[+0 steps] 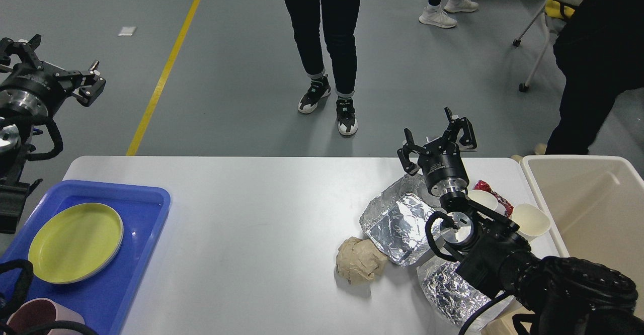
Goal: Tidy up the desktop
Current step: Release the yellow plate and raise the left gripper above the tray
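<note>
The white desktop (261,209) fills the middle of the head view. On its right side lie a foil tray (400,219), crumpled foil (445,287), a crumpled brown paper ball (359,261), two white paper cups (529,220) and a red wrapper (495,196). My right gripper (436,141) is open and empty, held above the table's far edge beyond the foil tray. My left gripper (60,68) is open and empty, raised off the table's far left.
A blue tray (146,234) at the front left holds a yellow plate (75,242) and a pink cup (43,315). A beige bin (588,199) stands at the right end. People stand beyond the table.
</note>
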`<state>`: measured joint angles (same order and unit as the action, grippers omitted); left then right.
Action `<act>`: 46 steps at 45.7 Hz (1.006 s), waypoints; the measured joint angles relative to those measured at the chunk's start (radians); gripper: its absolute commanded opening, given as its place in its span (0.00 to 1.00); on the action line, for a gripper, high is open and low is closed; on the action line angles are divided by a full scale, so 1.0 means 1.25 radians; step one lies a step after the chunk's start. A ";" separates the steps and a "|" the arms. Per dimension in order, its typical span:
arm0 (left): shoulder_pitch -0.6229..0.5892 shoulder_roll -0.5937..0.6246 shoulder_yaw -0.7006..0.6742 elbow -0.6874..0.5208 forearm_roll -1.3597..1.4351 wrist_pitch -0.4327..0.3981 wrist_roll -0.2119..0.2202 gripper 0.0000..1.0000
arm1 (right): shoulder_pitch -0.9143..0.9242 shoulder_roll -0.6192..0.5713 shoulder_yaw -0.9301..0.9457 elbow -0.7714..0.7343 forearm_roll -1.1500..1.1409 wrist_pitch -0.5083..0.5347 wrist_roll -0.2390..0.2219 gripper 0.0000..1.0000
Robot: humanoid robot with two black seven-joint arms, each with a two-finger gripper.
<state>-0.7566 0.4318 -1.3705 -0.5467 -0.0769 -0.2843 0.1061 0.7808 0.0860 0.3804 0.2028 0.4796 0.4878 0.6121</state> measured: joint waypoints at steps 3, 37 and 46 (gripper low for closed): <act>0.021 -0.010 0.028 0.006 0.000 -0.044 -0.052 1.00 | 0.000 0.000 0.000 0.000 0.000 0.000 0.000 1.00; 0.086 -0.206 0.417 0.036 0.065 -0.292 -0.483 1.00 | -0.001 0.000 -0.001 -0.001 0.000 0.000 0.000 1.00; 0.116 -0.210 0.424 0.042 0.071 -0.309 -0.508 1.00 | -0.001 0.000 -0.001 0.000 0.000 0.000 0.000 1.00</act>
<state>-0.6119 0.1699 -0.8405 -0.4948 0.0124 -0.6710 -0.5285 0.7795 0.0859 0.3788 0.2025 0.4798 0.4879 0.6121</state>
